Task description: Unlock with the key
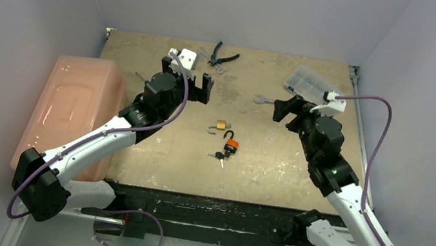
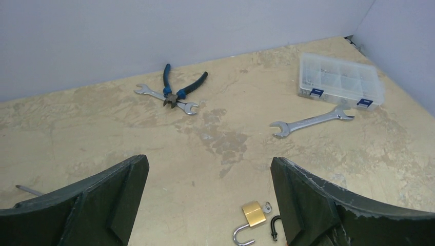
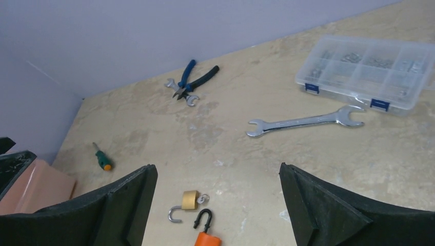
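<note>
Jaws: left gripper (image 2: pixel 210 169), right gripper (image 3: pixel 218 174) both spread wide, empty.
Locks: brass padlock (image 1: pixel 222 125), orange padlock (image 1: pixel 231 144), shackles open; key (image 1: pixel 219 156) beside orange padlock.
Position: between both grippers, touching neither.

Arms, two: left arm (image 1: pixel 95 140) and right arm (image 1: pixel 353 202), each with white link shells, black joint housings and a black base.
Purple cable (image 1: pixel 182 95), one per arm, looping loose from a white wrist camera mount (image 1: pixel 184 59) back toward the base.
Left gripper (image 2: pixel 208 164) and right gripper (image 3: pixel 216 171): two matte black wedge-shaped fingers each, with scuffed, slightly ragged inner edges.
</note>
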